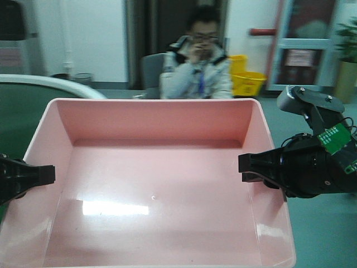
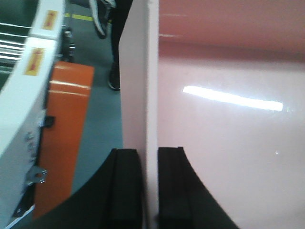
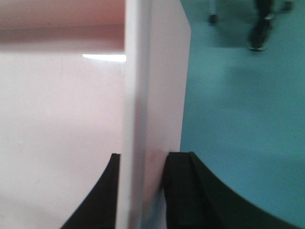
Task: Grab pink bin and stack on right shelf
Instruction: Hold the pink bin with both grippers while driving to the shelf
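While pink bin (image 1: 156,184) is cropped below | left claw (image 1: 53,175), mostly off-frame, clamps its wall | right claw (image 1: 242,169) likewise

We find the left gripper (image 2: 148,188) reaching in level from the left edge of the front view. Its jaws sit one on either side of the left wall of the pink bin (image 1: 156,120), pressed against it. The right gripper (image 3: 141,191) mirrors this on the right wall, jaws clamped on it. The right wrist (image 1: 315,167) slants downward, pointing inward.
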Motion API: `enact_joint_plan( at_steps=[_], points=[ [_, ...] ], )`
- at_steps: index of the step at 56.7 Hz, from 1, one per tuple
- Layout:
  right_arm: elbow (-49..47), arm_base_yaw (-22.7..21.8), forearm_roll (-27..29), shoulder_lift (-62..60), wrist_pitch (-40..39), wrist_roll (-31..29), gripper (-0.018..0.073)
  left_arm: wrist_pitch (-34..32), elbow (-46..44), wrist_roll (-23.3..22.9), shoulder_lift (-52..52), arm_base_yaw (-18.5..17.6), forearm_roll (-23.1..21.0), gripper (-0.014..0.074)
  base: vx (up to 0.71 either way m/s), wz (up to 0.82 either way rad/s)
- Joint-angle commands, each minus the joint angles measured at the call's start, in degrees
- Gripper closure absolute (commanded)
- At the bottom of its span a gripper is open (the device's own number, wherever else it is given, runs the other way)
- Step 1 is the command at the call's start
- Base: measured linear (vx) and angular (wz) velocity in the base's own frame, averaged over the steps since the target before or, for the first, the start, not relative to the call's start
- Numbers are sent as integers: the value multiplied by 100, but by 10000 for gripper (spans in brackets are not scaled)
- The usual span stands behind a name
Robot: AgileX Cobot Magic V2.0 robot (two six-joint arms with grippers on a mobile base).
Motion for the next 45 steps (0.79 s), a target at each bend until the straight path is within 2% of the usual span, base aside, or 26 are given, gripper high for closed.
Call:
enact_joint_plan(
  at_steps=[1, 17, 45],
  points=[
    [-177, -192, -544, -196, -499, 42, 568, -539, -182, -61, -139, 126, 350, 598, 0, -88],
    [-177, -192, -544, -196, -367, 42, 568, -539, -182, -61, -139, 126, 350, 598, 9, -73],
    [-177, -192, -539, -196, -245, 42, 568, -539, -182, -61, -139, 126, 350, 598, 26, -48]
  ],
)
